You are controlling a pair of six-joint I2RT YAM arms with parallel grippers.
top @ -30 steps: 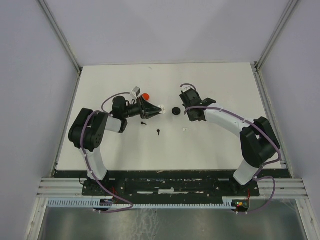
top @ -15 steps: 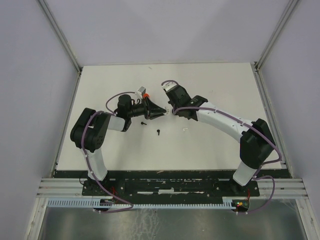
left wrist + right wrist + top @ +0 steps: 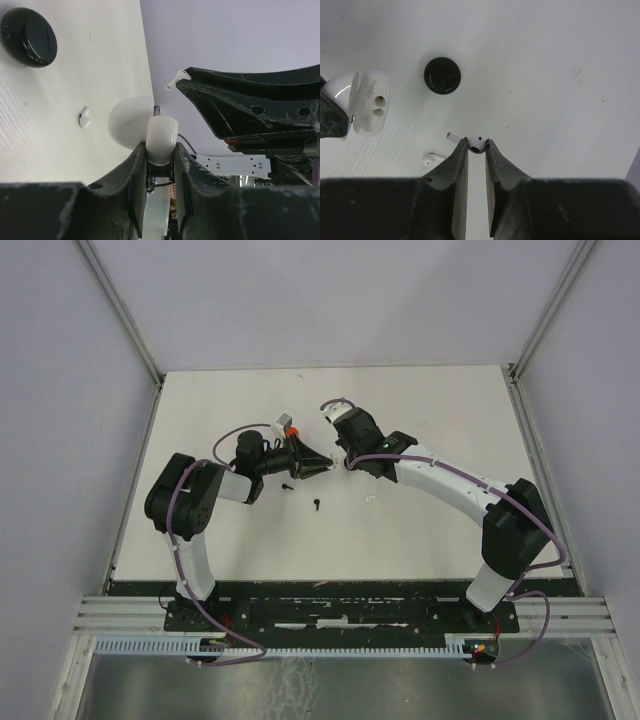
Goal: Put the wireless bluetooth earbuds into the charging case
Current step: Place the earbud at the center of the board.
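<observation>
Right tool (image 3: pixel 475 146) neared the charging case (image 3: pixel 367 102), its white earbud (image 3: pixel 477 144) indiscernible overhead.

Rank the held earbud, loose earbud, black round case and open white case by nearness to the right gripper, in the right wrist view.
1. held white earbud: pinched in the right gripper.
2. loose white earbud: lying just left of it.
3. black round case: farther, up and left.
4. open white charging case: far left.

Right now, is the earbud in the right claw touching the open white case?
Apart. The right wrist view shows the white earbud pinched in the right claw, with bare table between it and the open case.
</observation>
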